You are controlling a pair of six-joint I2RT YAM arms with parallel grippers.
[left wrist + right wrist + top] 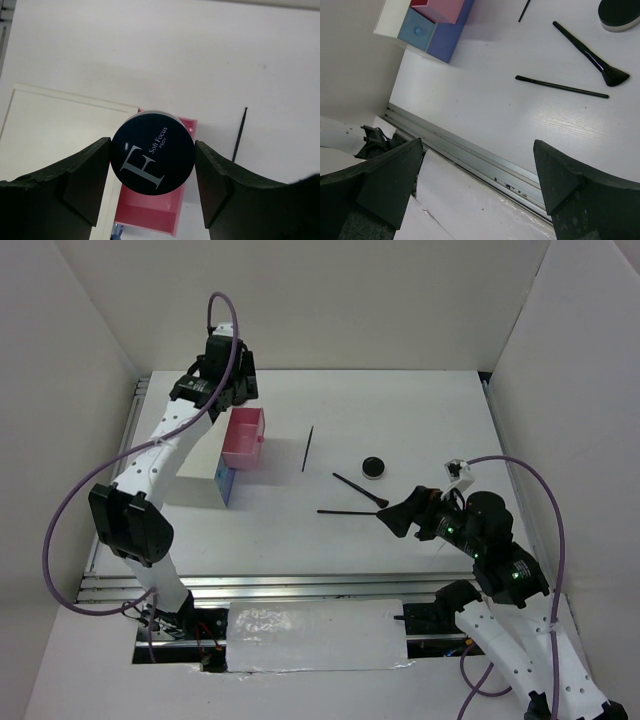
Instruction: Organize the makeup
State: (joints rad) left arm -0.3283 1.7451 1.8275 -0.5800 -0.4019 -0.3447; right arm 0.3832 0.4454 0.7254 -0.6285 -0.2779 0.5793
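Seen from above, the left arm (170, 440) reaches to the far left of the counter (420, 410), its wrist over the open pink drawer (245, 438) of a white box (198, 478). A loose compact (373, 467), a brush (360, 491) and two thin pencils (345, 511) (307, 449) lie mid-counter, with the right fingers (397, 523) just beside the brush head. From the left wrist, the left fingers (85, 180) pinch a dark lettered compact (152, 152) from both sides, holding it directly over the pink drawer (150, 217) and the edge of the box top (60, 130). From the right wrist, the right fingers (390, 175) stand spread wide with nothing between them, and the brush (590, 55), one pencil (562, 86) and the loose compact (619, 12) lie on the counter beyond. The step in hand appears to be stowing the lettered compact. The next move probably calls for lowering it inside the drawer walls before letting go.
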